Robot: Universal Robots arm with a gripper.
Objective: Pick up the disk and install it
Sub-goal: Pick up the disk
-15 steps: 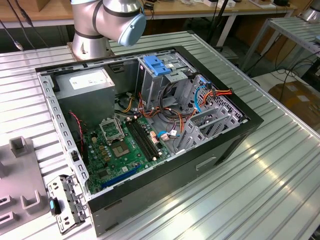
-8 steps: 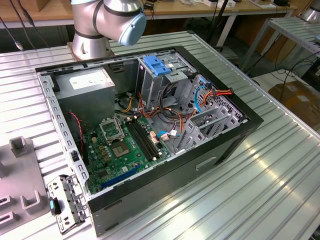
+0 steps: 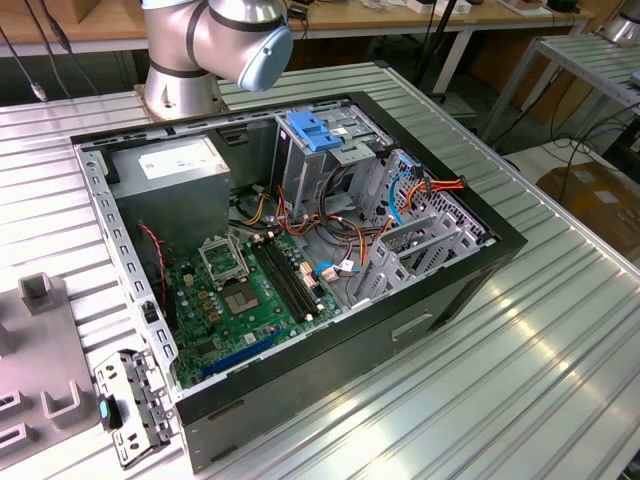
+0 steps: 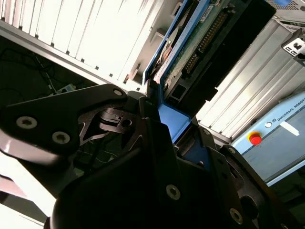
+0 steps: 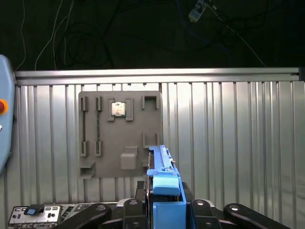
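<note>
In both wrist views my gripper (image 5: 165,202) is shut on the disk (image 5: 163,171), which is held edge-on between the black fingers (image 5: 128,206). The first wrist view looks along the disk's blue plastic side rail from above the ribbed table. In the second wrist view the disk (image 4: 198,40) shows its green circuit board, a row of connector pins and a blue rail, rising out of the gripper (image 4: 164,117). The disk hangs in the air, off every surface.
The open computer case (image 3: 480,262) lies on the ribbed metal table (image 3: 520,380), with a grey power-supply box (image 3: 175,165), a drive cage with a light-blue top (image 3: 315,132) and a green motherboard (image 3: 235,300). A grey fixture plate (image 5: 119,136) lies below the disk. The arm's base (image 3: 185,60) stands behind the case.
</note>
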